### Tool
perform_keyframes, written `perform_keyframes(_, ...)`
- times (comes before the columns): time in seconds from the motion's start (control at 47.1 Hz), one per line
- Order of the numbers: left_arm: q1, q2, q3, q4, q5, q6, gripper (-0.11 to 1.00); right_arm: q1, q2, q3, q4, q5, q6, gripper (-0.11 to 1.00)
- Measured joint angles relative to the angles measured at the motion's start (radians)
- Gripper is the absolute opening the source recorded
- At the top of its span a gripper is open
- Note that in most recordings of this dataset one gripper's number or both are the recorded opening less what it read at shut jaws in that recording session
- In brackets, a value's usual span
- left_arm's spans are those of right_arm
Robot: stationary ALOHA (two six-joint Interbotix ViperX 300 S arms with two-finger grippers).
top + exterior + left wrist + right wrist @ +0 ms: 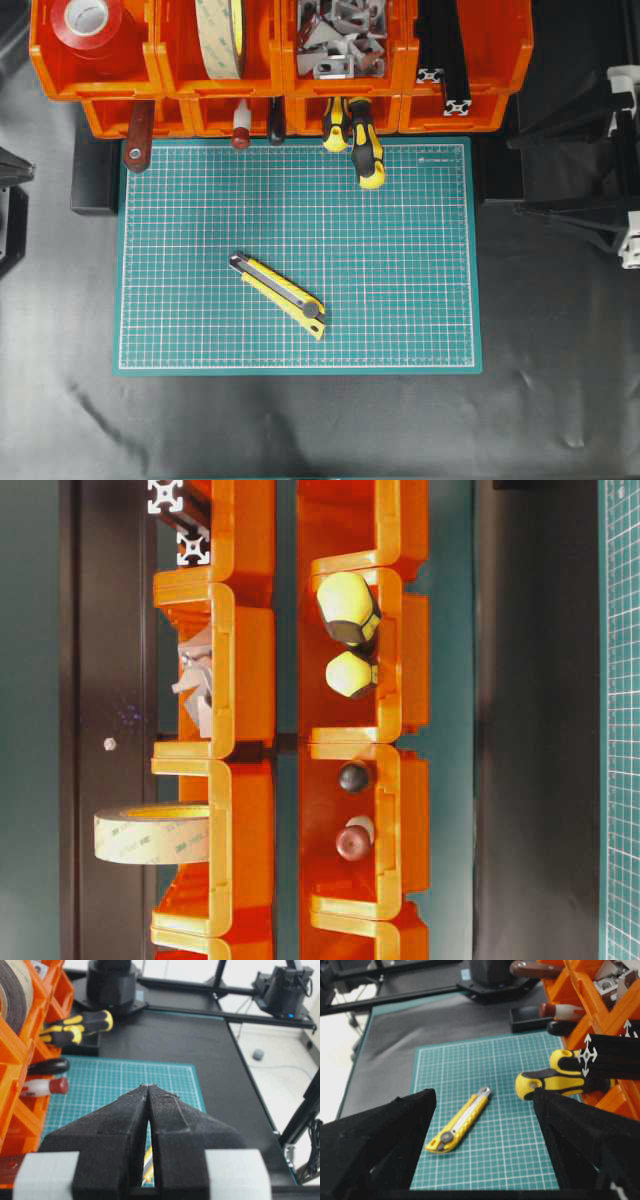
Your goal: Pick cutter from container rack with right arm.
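Observation:
The cutter [278,281] is a slim yellow knife with a black strip. It lies flat and diagonal on the green cutting mat [400,300], well in front of the orange container rack [160,85]. In the right wrist view the cutter [460,1120] lies on the mat between and beyond my right gripper's [484,1097] wide-open, empty fingers. My left gripper [149,1086] is shut and empty above the mat; a sliver of the cutter [148,1165] shows through the slit between its fingers. My right gripper shows at the right edge of the overhead view.
Two yellow-and-black screwdriver handles [365,150] jut from the rack's lower bins over the mat's far edge, next to a brown handle [138,140] and a red-tipped tool [240,130]. Upper bins hold tape rolls [220,35], metal brackets [340,35] and black extrusions [445,60].

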Motion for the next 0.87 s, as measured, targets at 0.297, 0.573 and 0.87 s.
perform_keyframes(0.297, -0.005, 0.0, 0.0, 0.002, -0.002, 0.0, 0.0, -0.003, -0.009, 0.003, 0.0, 0.0, 0.0, 0.77)
perform_keyframes(0.573, -0.006, -0.006, 0.0, 0.002, -0.003, 0.0, 0.0, -0.003, -0.018, 0.003, 0.0, 0.0, 0.0, 0.77)
perform_keyframes(0.87, -0.006, -0.012, 0.0, 0.0, -0.015, 0.002, 0.0, -0.006, -0.018, 0.003, 0.002, 0.009, 0.0, 0.77)
